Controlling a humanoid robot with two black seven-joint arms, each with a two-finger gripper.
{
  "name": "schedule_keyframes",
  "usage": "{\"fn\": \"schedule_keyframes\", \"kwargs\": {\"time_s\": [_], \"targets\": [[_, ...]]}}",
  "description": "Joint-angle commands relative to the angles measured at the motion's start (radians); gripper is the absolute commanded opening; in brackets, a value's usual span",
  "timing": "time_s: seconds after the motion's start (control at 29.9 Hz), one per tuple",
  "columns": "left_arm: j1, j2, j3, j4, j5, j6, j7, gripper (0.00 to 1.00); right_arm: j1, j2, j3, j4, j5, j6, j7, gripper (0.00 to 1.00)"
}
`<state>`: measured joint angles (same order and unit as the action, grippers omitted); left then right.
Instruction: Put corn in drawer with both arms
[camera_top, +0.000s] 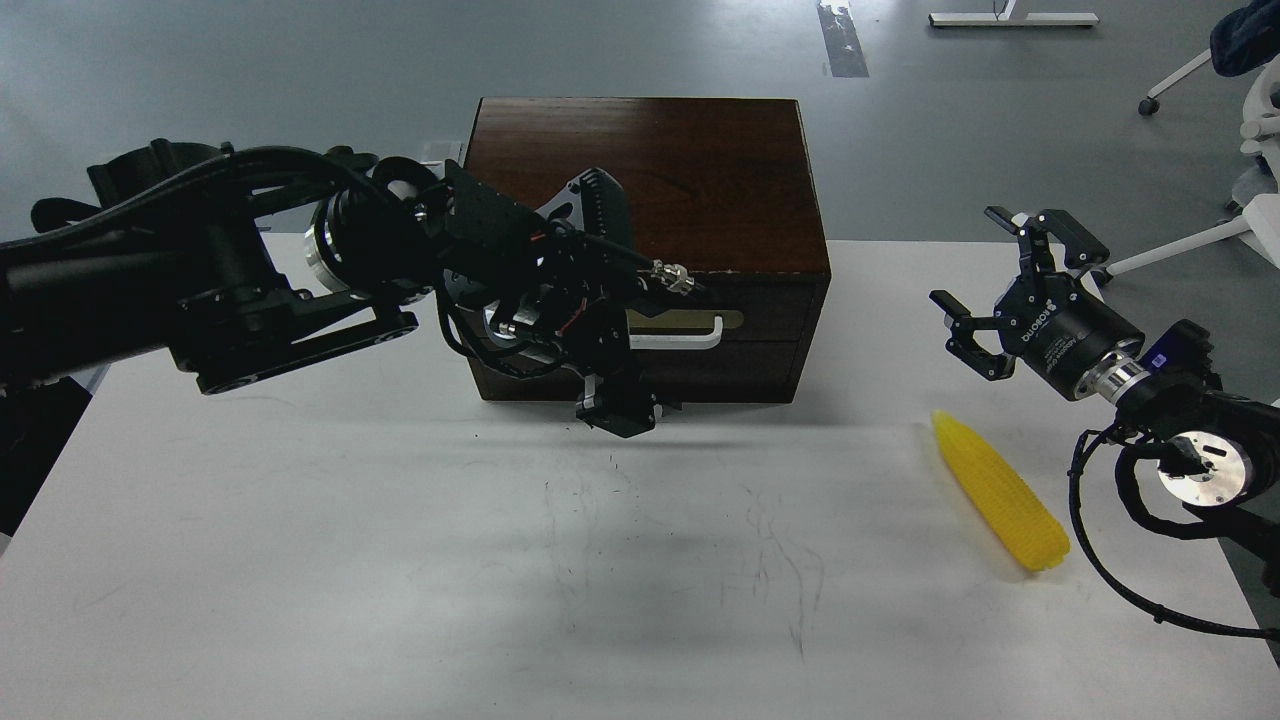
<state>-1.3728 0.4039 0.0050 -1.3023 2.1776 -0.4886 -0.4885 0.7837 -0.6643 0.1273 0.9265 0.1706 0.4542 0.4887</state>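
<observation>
L gripper (640, 330): sitting right at the front face of the dark wooden box (640, 170), over the left part of the drawer (745, 325). Seen mostly from behind and dark; one ribbed part of the wrist mount is sticking up above the box's front edge, another part is hanging down below near the box base. Fingers are overlapping the left end of the white bar handle (690, 335), but can't tell if they're closed on it or just in front of it, so L grip state = can't tell. L arm (200, 280) is coming in from the left edge, crossing above the tabletop's back-left area.

R gripper (985, 290): hovering over the back-right part of the tabletop (400, 560), fingers spread wide, nothing between them. White lettering is showing on its body, silver wrist ring behind it. R arm (1200, 450) is running off toward the right edge w/ looped cable.

Corn (1000, 490): lying flat on the tabletop near the right edge, pointed tip toward the back, thick end toward the front-right. Below and just front of the R gripper, not touching it. Well apart from the box.

Drawer: looking closed, front flush w/ box face; brass-coloured plate behind the handle is partly showing. Box is standing at the tabletop's back edge, roughly centre.

Faint scuff marks are showing on the tabletop mid-front.
</observation>
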Motion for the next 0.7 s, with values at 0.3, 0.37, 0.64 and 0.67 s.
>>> {"fn": "schedule_keyframes", "kwargs": {"time_s": [0.3,0.37,0.64,0.67], "targets": [[0.005,-0.042,0.013,0.051,0.004,0.000,0.000,0.98,-0.009,0.000,0.000,0.000,0.000,0.000,0.000,1.00],[0.006,-0.046,0.013,0.060,0.004,0.000,0.000,0.98,-0.009,0.000,0.000,-0.001,0.000,0.000,0.000,1.00],[0.011,-0.060,0.015,0.074,0.004,0.000,0.000,0.98,-0.012,0.000,0.000,0.000,0.000,0.000,0.000,1.00],[0.011,-0.062,0.015,0.078,0.004,0.000,0.000,0.98,-0.012,-0.001,0.000,0.000,0.000,0.000,0.000,1.00]]}}
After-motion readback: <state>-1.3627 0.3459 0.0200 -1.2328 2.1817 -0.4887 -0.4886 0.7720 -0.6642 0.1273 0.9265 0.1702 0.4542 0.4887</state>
